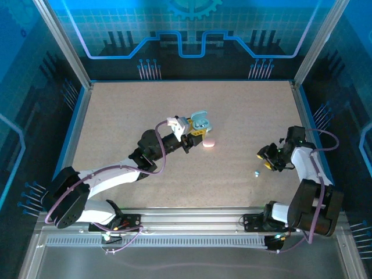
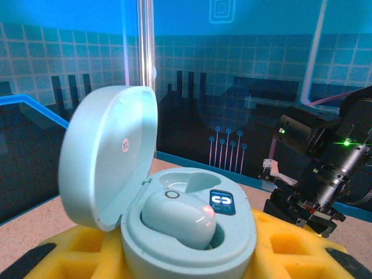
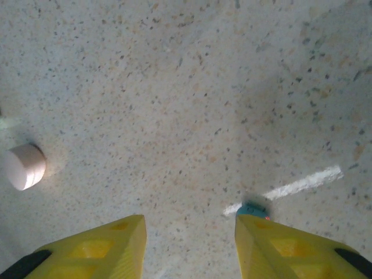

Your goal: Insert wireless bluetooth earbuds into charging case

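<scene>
Two arms are working. Top view: left gripper [image 1: 193, 132] is clamped on the open charging case [image 1: 200, 122] near the table's middle, lid up, probably steadied for loading. The pink case [image 1: 209, 143] lies just beside it. A loose earbud [image 1: 256, 173] lies toward the right edge, with the right gripper [image 1: 268, 158] near it.

Left wrist: a seated earbud [image 2: 177, 218] fills one socket; the other is empty.

Right wrist: fingers [image 3: 104, 244] are apart with nothing between them. The loose earbud is at one tip, likely lining up a pick.

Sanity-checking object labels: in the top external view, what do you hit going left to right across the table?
open pale blue case, held in the left gripper → pink case → loose blue earbud → right gripper
</scene>
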{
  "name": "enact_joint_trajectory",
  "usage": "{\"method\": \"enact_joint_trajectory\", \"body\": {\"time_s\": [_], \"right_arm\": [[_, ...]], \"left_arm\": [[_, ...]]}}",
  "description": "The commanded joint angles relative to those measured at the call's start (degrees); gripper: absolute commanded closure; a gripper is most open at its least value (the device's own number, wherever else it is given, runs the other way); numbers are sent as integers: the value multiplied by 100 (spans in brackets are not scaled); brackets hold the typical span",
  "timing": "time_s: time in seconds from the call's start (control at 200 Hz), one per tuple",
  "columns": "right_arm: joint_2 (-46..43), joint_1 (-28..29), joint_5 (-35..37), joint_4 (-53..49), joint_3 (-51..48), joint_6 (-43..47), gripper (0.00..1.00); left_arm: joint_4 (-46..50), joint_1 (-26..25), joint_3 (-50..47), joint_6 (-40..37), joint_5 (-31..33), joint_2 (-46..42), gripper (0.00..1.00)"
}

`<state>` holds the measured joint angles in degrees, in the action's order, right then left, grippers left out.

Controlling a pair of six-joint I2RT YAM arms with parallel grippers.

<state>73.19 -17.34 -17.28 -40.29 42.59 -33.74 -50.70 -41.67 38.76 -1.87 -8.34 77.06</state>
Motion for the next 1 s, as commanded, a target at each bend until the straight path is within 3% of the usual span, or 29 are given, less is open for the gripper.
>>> {"method": "enact_joint_trajectory", "body": {"time_s": [0.0,0.64,0.785,0.996], "right_arm": [[268,-60,127,148,38,120,55],[1180,353,36,466,-345,-221,53],[949,508,-26,338,-431,-295,59],[263,565,45,151,-748,-553,59]], "left_arm": [[-178,45,-78,-41,60,-138,66],[-309,71,-45,70,10,29,66],[-283,69,-42,72,16,11,66],[-342,67,-36,108,-10,45,65]]}}
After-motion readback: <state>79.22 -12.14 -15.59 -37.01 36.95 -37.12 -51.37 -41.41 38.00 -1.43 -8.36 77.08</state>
